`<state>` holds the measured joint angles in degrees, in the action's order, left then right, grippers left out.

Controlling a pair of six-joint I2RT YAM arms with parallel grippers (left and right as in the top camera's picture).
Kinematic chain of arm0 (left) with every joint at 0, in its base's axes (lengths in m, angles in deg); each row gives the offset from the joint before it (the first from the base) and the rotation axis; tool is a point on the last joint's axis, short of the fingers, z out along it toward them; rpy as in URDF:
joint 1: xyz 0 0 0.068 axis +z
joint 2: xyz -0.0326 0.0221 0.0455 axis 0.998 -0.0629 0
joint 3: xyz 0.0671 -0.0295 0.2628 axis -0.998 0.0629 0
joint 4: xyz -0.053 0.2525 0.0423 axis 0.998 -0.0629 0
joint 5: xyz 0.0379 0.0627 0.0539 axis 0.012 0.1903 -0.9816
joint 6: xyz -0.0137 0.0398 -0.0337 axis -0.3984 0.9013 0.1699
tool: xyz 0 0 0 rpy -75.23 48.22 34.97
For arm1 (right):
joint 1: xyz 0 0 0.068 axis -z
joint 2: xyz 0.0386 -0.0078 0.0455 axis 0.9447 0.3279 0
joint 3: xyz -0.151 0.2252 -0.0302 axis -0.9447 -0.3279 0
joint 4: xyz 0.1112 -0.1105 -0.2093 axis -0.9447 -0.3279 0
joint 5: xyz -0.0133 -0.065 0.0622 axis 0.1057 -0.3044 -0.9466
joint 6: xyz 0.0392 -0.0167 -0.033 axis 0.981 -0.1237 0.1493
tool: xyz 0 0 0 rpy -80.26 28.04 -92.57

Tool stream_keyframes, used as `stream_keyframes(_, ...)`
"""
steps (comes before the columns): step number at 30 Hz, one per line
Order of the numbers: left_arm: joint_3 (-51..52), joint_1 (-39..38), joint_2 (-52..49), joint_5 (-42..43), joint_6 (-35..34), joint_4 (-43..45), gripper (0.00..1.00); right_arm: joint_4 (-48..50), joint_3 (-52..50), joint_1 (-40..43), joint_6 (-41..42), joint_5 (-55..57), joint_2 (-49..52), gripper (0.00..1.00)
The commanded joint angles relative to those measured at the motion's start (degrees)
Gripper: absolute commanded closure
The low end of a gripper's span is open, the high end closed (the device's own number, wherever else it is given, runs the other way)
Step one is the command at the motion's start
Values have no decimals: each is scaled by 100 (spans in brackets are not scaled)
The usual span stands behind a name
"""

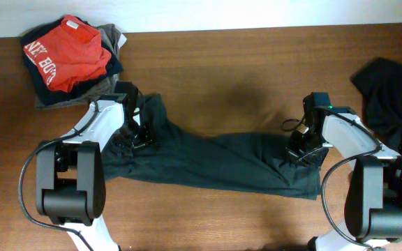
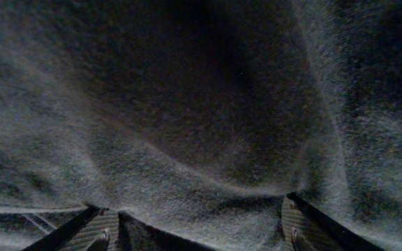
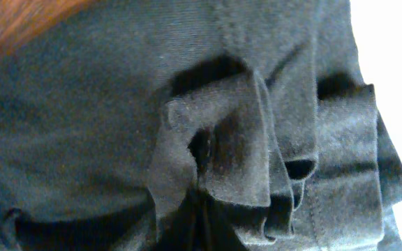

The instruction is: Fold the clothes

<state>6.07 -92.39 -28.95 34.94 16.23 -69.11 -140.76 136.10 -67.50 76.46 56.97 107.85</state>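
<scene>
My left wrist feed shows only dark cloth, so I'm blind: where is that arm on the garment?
Observer: The left gripper sits at the left end of the dark garment, which stretches across the table toward the right side.
Operator: Has the right one got hold?
Observer: The right gripper is shut, fabric bunched in pleats at it; it looks pinched.
Operator: Anything else around?
Observer: A folded stack, red piece on top, at the far left corner.

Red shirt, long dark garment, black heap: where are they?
Red shirt (image 1: 74, 57), overhead view, its middle.
Long dark garment (image 1: 222, 164), overhead view, its middle stretch.
Black heap (image 1: 393, 90), overhead view, its centre.
</scene>
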Motion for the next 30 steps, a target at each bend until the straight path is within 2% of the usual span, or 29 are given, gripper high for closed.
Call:
stream_keyframes(1, 28, 15, -203, -380, -46, 149, 26, -35, 103, 17, 13, 37, 35, 96)
stream_keyframes(5, 26, 122, -203, -479, -63, 149, 26, -396, 422, 17, 57, 350, 24, 96)
stream_keyframes(10, 26, 518, -203, -715, -188, 142, 26, -1320, 1106, 17, 289, 1084, 2, 96)
stream_keyframes(20, 26, 1344, -203, -715, -184, 129, 26, -2105, 1414, 15, 431, 1064, -4, 96)
stream_keyframes(30, 26, 1593, -203, -713, -186, 151, 27, -2894, 1412, 4, 437, 822, -4, 95)
